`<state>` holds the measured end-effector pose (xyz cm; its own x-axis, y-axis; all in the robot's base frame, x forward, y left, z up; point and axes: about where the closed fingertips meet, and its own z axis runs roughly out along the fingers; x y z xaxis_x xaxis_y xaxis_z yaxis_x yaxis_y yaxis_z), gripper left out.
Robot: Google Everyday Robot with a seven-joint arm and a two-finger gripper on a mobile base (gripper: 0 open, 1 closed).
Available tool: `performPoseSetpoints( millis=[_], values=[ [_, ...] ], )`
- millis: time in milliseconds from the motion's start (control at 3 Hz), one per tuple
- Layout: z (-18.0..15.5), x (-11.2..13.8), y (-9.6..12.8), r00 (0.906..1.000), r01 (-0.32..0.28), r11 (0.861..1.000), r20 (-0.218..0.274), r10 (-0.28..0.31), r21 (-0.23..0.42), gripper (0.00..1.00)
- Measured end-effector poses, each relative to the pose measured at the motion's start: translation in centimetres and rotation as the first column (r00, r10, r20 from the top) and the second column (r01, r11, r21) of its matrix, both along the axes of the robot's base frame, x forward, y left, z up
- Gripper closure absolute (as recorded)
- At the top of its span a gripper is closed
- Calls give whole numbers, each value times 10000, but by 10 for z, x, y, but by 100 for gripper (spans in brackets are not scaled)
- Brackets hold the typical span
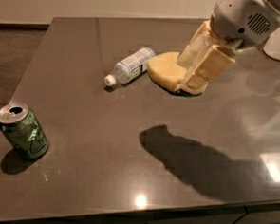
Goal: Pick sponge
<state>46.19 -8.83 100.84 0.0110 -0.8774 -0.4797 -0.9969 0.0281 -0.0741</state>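
End effector [187, 78] clamps the sponge [162, 70] beside the bottle [131, 66], whose label cannot be read

The scene is viewed by a single camera, set high beyond the near edge of the bench [88, 177] and directed obliquely downward across its dark top. The bench is taken in at middling range, its near edge running along the bottom of the frame. The gripper [191, 87] is caught at the upper right of the frame, its fingers [214, 64] clasped on the sponge [162, 70].
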Motion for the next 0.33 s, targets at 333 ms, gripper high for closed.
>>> performPoseSetpoints(
  millis=[333],
  values=[
    [0,1,1,10000,12,10000,33,-12,18,100]
  ],
)
